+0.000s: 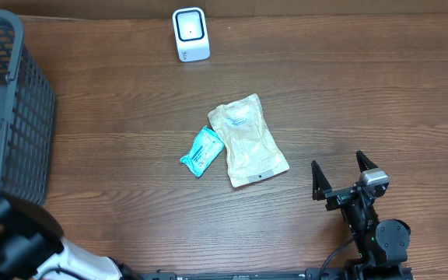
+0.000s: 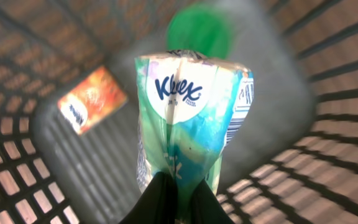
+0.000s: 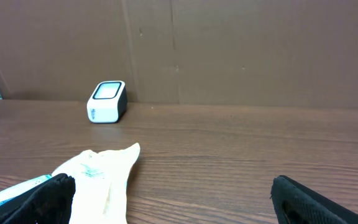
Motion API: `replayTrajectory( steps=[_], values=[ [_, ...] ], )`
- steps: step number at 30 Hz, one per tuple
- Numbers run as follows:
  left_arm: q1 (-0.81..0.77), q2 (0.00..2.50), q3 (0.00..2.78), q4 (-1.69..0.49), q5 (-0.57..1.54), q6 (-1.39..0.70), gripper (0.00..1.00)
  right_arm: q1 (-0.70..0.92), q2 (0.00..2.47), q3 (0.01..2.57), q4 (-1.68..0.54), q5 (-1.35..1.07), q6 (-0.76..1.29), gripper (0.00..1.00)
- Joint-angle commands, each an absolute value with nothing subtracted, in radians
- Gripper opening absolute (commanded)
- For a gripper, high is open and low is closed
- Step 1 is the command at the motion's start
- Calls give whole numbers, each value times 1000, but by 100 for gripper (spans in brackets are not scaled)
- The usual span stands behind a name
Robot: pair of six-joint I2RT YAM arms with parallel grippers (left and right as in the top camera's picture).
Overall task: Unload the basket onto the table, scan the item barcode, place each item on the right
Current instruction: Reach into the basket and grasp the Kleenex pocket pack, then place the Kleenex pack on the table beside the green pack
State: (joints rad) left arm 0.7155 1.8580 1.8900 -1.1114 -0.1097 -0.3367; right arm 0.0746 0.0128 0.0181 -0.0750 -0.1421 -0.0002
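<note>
Now our left gripper (image 2: pixel 174 190) pinches the tissue pack (image 2: pixel 191 106) just ahead of its fingertips, inside the basket (image 2: pixel 340 81); our right gripper (image 1: pixel 339 176) gapes open.

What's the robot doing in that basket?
The left pincer is shut on a tissue pack inside the basket, probably to scan it. The right pincer hangs open over the table. The scanner sits at the back, and a pouch and a teal pack lie mid-table.
</note>
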Motion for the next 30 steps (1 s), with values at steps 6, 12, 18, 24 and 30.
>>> replayTrajectory(
  steps=[6, 12, 18, 24, 30],
  values=[
    [664, 1508, 1893, -1101, 192, -329, 5, 78, 3, 8, -70, -142, 3, 100],
    [420, 1411, 1892, -1273, 200, -303, 4, 78, 3, 8, -70, -142, 3, 100],
    [72, 1447, 1754, -1354, 69, -297, 4, 78, 3, 8, -70, -142, 3, 100],
    [-132, 1513, 1456, -1168, -12, -312, 4, 78, 3, 8, -70, -142, 3, 100],
    [-203, 1659, 1258, -908, -78, -311, 4, 78, 3, 8, -70, -142, 4, 100]
  ],
)
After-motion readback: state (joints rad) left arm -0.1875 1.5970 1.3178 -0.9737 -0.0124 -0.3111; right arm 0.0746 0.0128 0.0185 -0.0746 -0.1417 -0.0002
